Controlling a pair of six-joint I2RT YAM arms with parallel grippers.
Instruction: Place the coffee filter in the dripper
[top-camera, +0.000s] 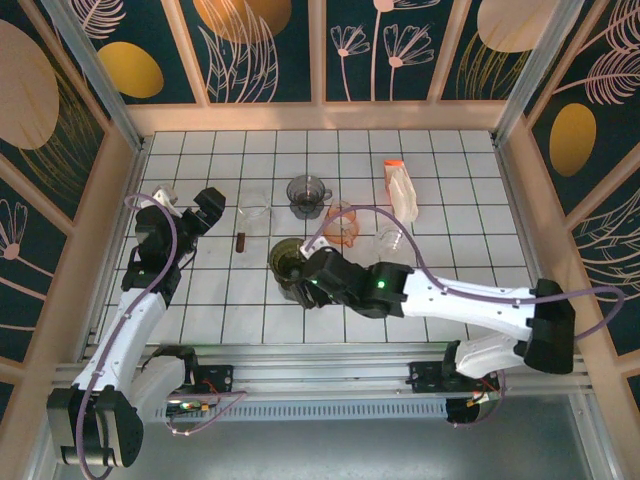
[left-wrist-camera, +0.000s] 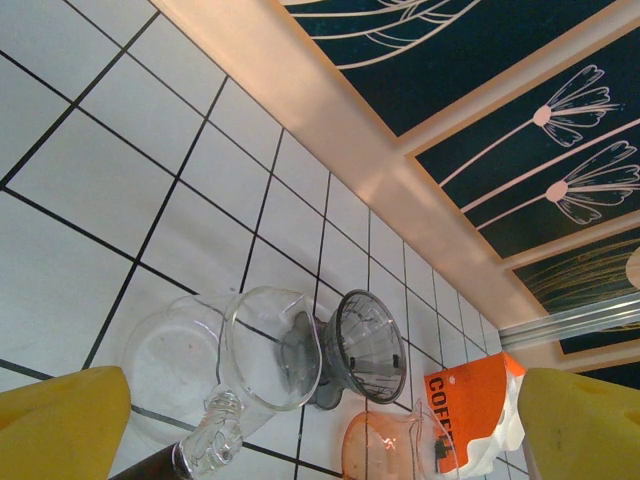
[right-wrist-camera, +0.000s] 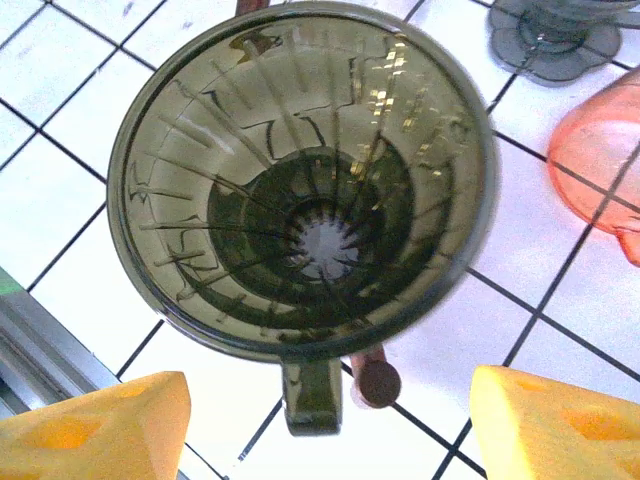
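Observation:
An olive-green translucent dripper (right-wrist-camera: 300, 180) stands under my right gripper (right-wrist-camera: 320, 420), its ribbed cone bare inside. The dripper's handle (right-wrist-camera: 312, 395) points between my yellow fingers (right-wrist-camera: 95, 425), which stand wide apart and touch nothing. From above, the right gripper (top-camera: 300, 272) hovers at the green dripper (top-camera: 284, 256). A grey dripper (left-wrist-camera: 365, 345) sits further back. An orange-topped pack marked COFFEE (left-wrist-camera: 470, 405) with white paper in it lies at the back right; a loose coffee filter is out of view. My left gripper (top-camera: 208, 208) is open and holds nothing.
A clear glass carafe (left-wrist-camera: 265, 345) with a brown-tipped handle stands left of the grey dripper (top-camera: 308, 195). An orange pitcher (top-camera: 343, 225) and a clear cup (top-camera: 392, 240) sit right of centre. A brown knob (right-wrist-camera: 378, 382) shows under the green dripper's rim. Wooden frame walls ring the tiled table.

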